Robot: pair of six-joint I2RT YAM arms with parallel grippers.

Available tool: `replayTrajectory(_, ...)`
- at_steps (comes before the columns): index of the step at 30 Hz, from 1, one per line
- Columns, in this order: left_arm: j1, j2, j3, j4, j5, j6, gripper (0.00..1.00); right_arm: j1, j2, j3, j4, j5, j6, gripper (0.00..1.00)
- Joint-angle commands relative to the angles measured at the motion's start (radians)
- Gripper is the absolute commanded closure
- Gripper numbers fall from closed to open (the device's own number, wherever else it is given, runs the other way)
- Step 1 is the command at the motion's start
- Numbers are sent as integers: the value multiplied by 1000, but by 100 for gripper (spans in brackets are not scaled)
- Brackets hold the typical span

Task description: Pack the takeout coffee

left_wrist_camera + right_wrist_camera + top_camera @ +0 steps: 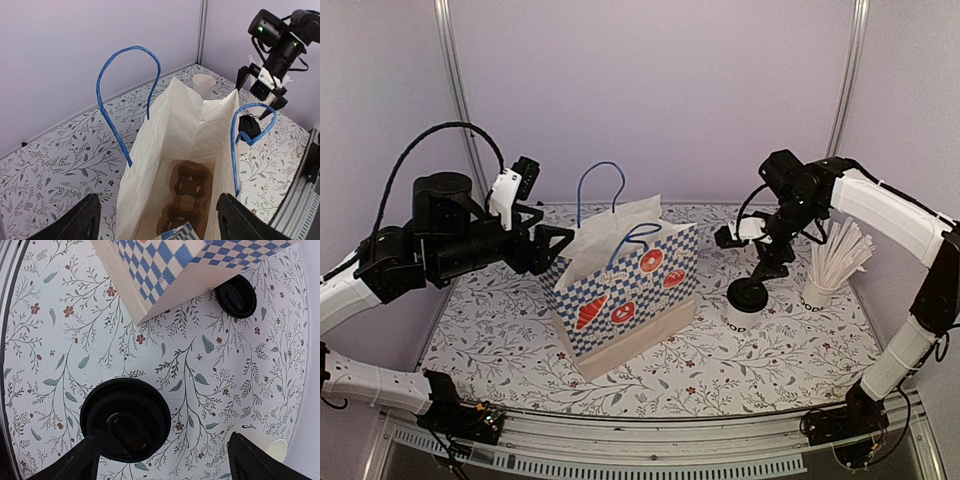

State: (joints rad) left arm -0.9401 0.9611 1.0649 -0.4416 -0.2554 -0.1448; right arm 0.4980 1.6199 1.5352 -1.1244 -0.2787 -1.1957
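The takeout coffee (746, 303), a white cup with a black lid, stands on the table right of the checkered paper bag (625, 290). My right gripper (763, 272) hangs open just above it. In the right wrist view the black lid (125, 420) lies below, between the spread fingers and nearer the left one, with the gripper (165, 462) not touching it. My left gripper (548, 240) is open and empty at the bag's upper left edge. In the left wrist view it (160, 227) looks down into the open bag (165, 150), where a brown cardboard cup carrier (192, 197) lies on the bottom.
A white cup of long white sticks (823, 285) stands just right of the coffee. A lidless white cup (204, 83) stands behind the bag. A second black lid (235, 296) shows by the bag's base. The bag's back blue handle stands upright, and the front one is bent over.
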Motion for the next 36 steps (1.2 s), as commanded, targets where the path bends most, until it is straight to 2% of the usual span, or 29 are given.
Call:
replayTrajectory(1, 18, -24, 13, -9, -8, 21, 17, 44, -30, -81, 58, 104, -186, 10)
replayTrajectory(7, 20, -33, -8, -10, -5, 23, 16, 63, 28, -76, -22, 111, -197, 13)
replayTrajectory(24, 24, -43, -31, -3, 0, 15, 16, 65, 103, -79, -52, 124, -150, 13)
replayTrajectory(32, 26, -42, -35, 8, 2, 15, 16, 65, 90, 31, -127, 64, -129, 13)
replayTrajectory(36, 26, -38, -38, 11, 7, 15, 16, 65, 89, 29, -127, 69, -114, 12)
